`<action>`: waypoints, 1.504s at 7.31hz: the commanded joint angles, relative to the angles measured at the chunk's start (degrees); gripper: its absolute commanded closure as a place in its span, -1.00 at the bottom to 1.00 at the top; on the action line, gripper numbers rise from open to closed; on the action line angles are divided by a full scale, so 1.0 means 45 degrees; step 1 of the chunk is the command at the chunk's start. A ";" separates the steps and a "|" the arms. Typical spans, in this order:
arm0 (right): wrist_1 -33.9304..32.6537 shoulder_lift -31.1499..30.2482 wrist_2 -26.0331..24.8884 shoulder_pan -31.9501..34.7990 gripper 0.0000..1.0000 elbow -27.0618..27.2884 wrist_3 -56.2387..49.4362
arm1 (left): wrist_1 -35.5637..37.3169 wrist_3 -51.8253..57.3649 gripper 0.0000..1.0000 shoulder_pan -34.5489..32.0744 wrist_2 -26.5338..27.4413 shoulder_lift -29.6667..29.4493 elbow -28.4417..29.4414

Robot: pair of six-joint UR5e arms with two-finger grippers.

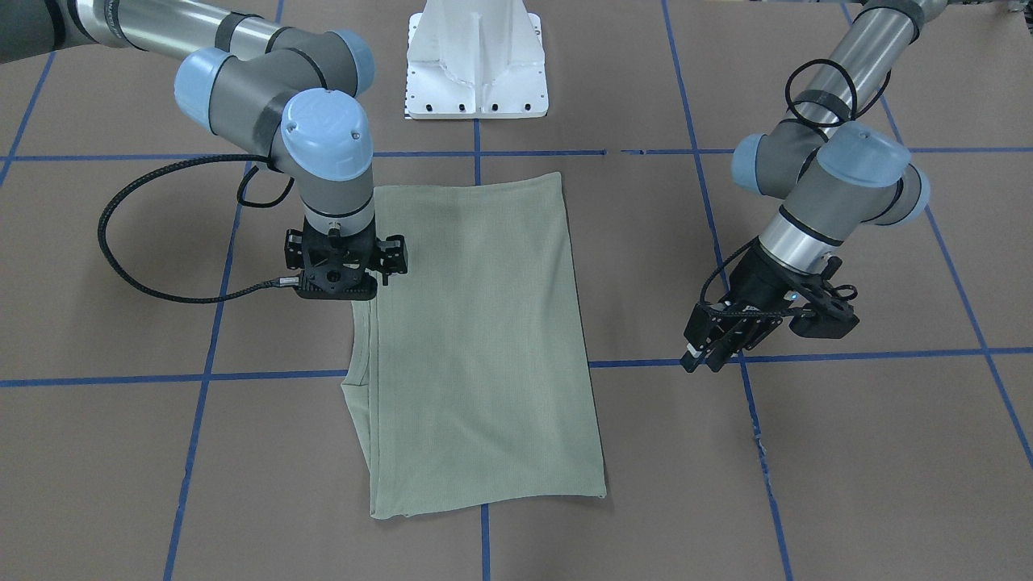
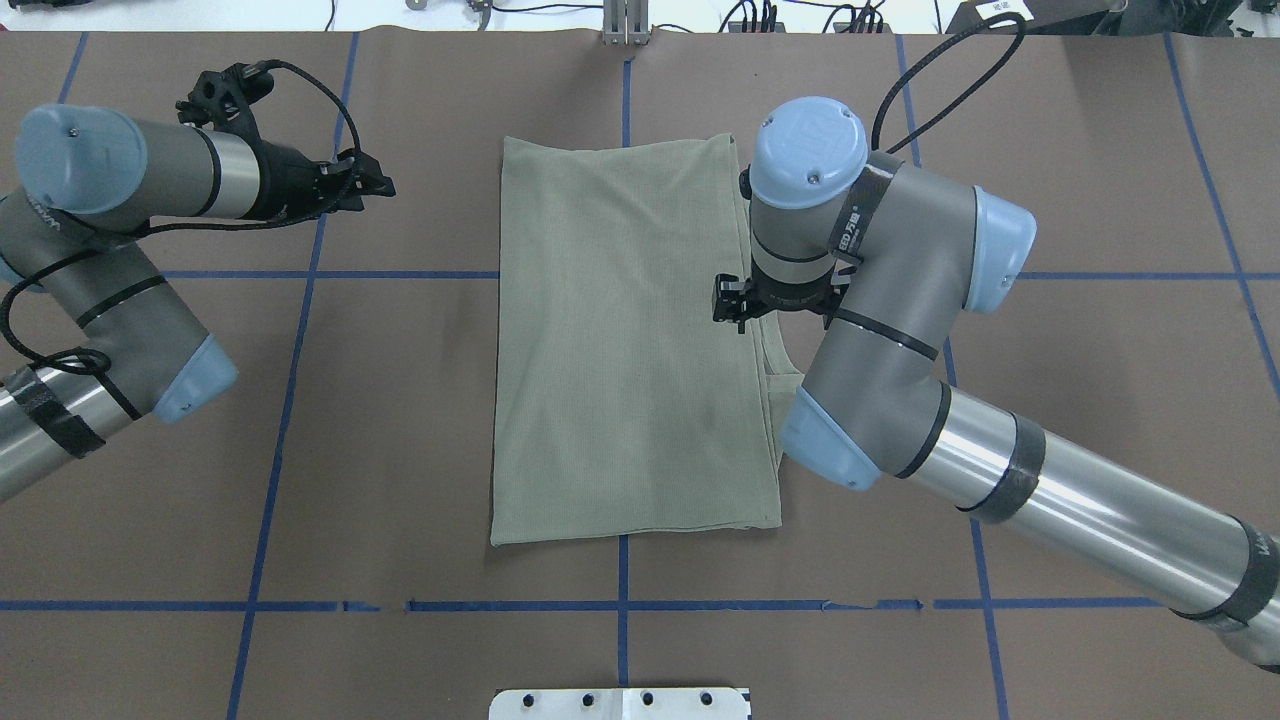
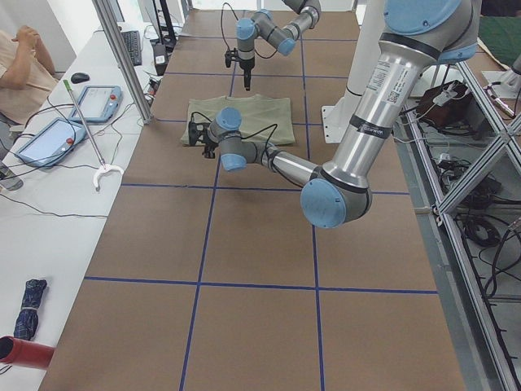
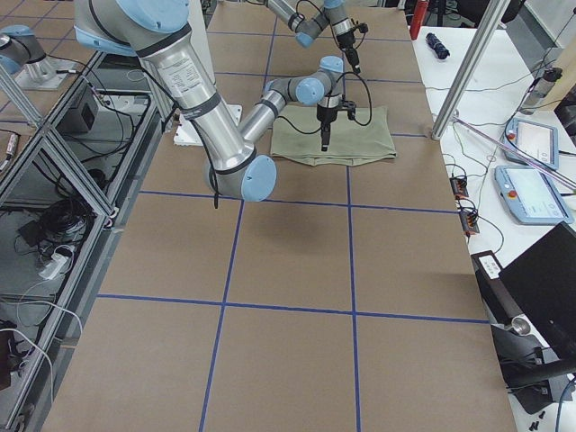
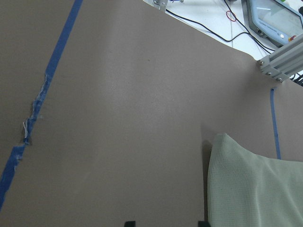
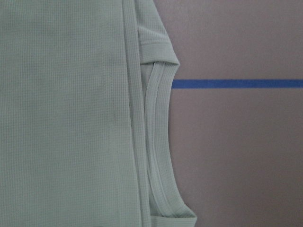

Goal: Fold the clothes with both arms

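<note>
You have the sage-green knit shirt lying flat on the brown paper-covered table, folded into one long, narrow rectangle. Its ribbed crew-neck collar curves out along one long edge of the shirt, where several layers of cloth are stacked, and the other long edge is a plain, smooth fold.

Your right arm's black two-finger gripper points straight down over the collar-side edge of the shirt, about halfway along its length. The wrist hides the fingers from above and the wrist camera shows only cloth and collar, but this claw is released and held above the shirt, not touching it.

Your left arm's black two-finger gripper hangs tilted, well apart from the shirt, out beyond the plain long edge and toward the end of the shirt farther from the white metal pedestal base. Its fingertips stand spread with bare table between them, so this claw is released and empty. A corner of the shirt shows at the lower right of its wrist view, and a frayed strip of blue tape crosses the table on the side away from the shirt.
</note>
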 commanded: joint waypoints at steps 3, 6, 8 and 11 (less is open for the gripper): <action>0.2560 -0.1724 -0.2118 -0.2604 -0.99 0.1866 0.8305 | 0.0029 0.0045 -0.07 0.0020 -0.0418 0.0112 -0.0177; 0.2579 -0.1996 -0.2828 -0.3451 -0.97 0.2084 1.0957 | 0.0029 0.0045 -0.07 0.0000 -0.0437 0.0171 -0.0137; 0.2657 -0.2328 -0.2906 -0.3763 -0.96 0.2084 1.1876 | 0.0029 0.0026 -0.07 0.0000 -0.0437 0.0191 -0.0157; 0.2657 -0.2447 -0.2907 -0.3822 -0.83 0.2104 1.2229 | 0.0029 0.0026 -0.07 -0.0019 -0.0437 0.0171 -0.0176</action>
